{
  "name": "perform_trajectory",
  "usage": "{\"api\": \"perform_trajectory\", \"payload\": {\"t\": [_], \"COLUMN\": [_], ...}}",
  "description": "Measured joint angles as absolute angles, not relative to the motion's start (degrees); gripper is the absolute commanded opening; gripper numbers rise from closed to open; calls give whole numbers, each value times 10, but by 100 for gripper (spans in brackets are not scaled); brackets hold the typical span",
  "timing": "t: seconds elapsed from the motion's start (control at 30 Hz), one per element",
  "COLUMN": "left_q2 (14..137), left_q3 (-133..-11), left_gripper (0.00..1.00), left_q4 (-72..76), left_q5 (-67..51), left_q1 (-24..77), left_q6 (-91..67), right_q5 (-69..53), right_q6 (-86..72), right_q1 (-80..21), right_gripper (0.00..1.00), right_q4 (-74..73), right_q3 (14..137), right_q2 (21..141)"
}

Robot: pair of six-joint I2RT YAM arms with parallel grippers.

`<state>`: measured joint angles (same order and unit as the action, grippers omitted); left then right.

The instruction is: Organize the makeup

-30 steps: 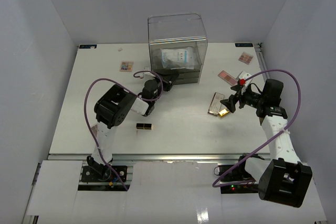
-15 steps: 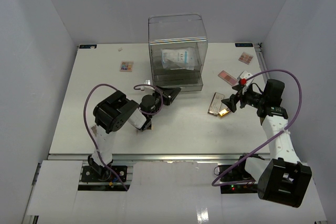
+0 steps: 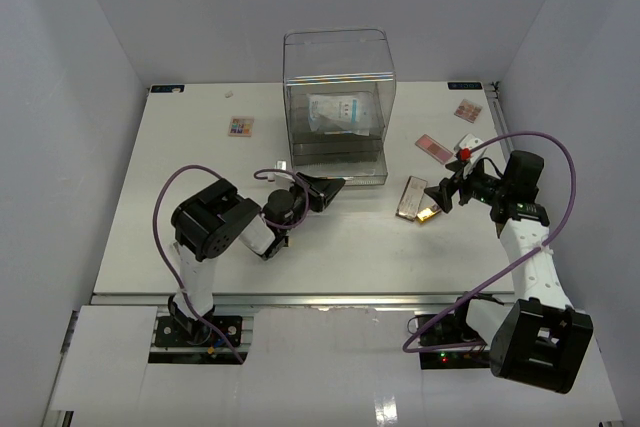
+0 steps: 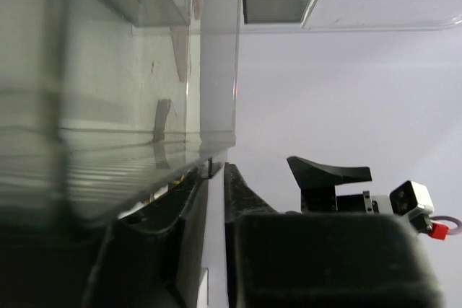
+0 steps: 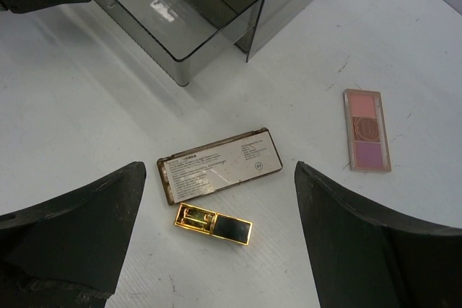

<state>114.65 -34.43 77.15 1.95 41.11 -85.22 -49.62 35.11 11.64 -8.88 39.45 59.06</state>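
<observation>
Sachet packet [image 3: 335, 110] sits inside clear drawer box [image 3: 337, 52]; left gripper [image 3: 328, 187] pinches its pulled-out bottom drawer [image 3: 352, 175]; right gripper [image 5: 220, 171] spread wide.

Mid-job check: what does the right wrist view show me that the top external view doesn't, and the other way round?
Only the right wrist: the printed label on the flat gold-edged palette and the three separate pans of the pink palette. Only the top external: the sachet inside the drawer box, the multicolour palette left of it, and a second pink palette near the far right corner. Both: those first two palettes, the lipstick tube beside them, the drawer box, and the open right tool.
</observation>
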Motion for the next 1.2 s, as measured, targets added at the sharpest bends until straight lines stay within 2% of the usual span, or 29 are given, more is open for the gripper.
{"api": "perform_trajectory", "payload": {"t": [0.03, 0.13, 0.47, 0.67, 0.77, 0.93, 1.07, 1.2], "left_q2": [1146, 1142, 1087, 954, 824, 602, 480, 449], "left_q3": [-343, -333, -276, -205, -171, -188, -258, -357], "left_gripper": [44, 54, 66, 77, 97, 98, 98, 98], "left_q4": [771, 768, 764, 733, 665, 472, 267, 109], "left_q5": [16, 3, -48, -91, -98, -76, -31, -21], "left_q1": [411, 416, 419, 419, 419, 417, 414, 411], "left_q6": [-853, -856, -852, -806, -754, -606, -429, -265], "right_q5": [-496, -494, -522, -539, -507, -423, -374, -401], "right_q6": [351, 351, 389, 415, 405, 361, 367, 562], "right_q1": [117, 117, 126, 126, 124, 114, 79, 37], "right_gripper": [90, 90, 90, 90, 90, 90, 90, 90], "right_q4": [-89, -89, -104, -112, -116, -121, -148, -269], "right_q3": [394, 392, 387, 385, 389, 418, 437, 450], "right_q2": [592, 597, 612, 616, 617, 632, 638, 639]}}
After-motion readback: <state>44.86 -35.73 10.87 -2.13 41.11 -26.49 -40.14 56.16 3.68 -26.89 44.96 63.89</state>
